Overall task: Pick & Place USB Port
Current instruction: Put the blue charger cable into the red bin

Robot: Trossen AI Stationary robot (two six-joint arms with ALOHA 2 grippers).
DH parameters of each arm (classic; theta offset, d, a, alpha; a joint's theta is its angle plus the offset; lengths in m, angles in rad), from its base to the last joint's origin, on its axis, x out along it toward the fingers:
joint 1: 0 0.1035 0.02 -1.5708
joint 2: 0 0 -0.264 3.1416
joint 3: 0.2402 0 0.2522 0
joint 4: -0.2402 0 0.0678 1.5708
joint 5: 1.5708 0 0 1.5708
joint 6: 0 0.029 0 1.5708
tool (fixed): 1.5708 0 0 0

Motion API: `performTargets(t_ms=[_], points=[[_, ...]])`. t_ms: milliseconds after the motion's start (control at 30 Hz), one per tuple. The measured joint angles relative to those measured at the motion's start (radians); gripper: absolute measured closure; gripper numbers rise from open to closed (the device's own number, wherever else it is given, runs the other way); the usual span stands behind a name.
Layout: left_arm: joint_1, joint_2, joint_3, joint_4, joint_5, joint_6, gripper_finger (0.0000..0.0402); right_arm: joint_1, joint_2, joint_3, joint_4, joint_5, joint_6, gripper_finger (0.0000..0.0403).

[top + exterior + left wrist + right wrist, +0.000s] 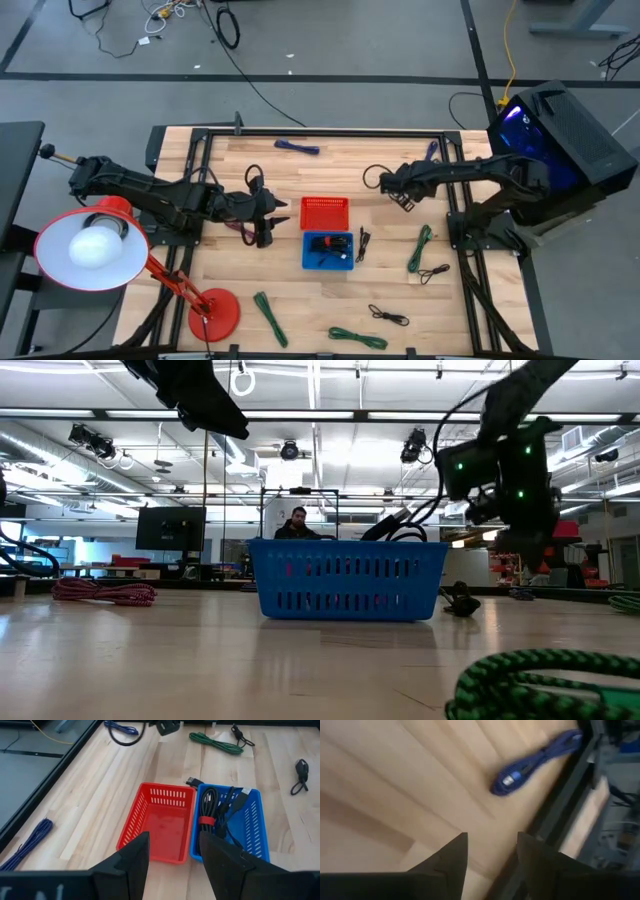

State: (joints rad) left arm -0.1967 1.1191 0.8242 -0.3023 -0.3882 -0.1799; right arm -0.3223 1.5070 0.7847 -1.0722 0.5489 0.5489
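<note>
Both pincers hang open and empty: my left pincer (271,222) left of the red basket (325,212), my right pincer (399,192) to its far right. Black USB cables lie in the blue basket (254,827); light, floppy, I'd grip the banded one's middle
</note>
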Motion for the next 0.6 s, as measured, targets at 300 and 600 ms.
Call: performTargets(t_ms=[300, 600], points=[[0.0, 0.0, 0.0, -0.003, 0.0, -0.014, 0.0223, -0.197, 0.0, -0.034, 0.191, -0.014, -0.17, 0.0204], [0.0, 0.0, 0.0, -0.006, 0.0, -0.018, 0.0223, -0.332, 0.0, -0.034, 0.292, -0.068, -0.282, 0.0186]])
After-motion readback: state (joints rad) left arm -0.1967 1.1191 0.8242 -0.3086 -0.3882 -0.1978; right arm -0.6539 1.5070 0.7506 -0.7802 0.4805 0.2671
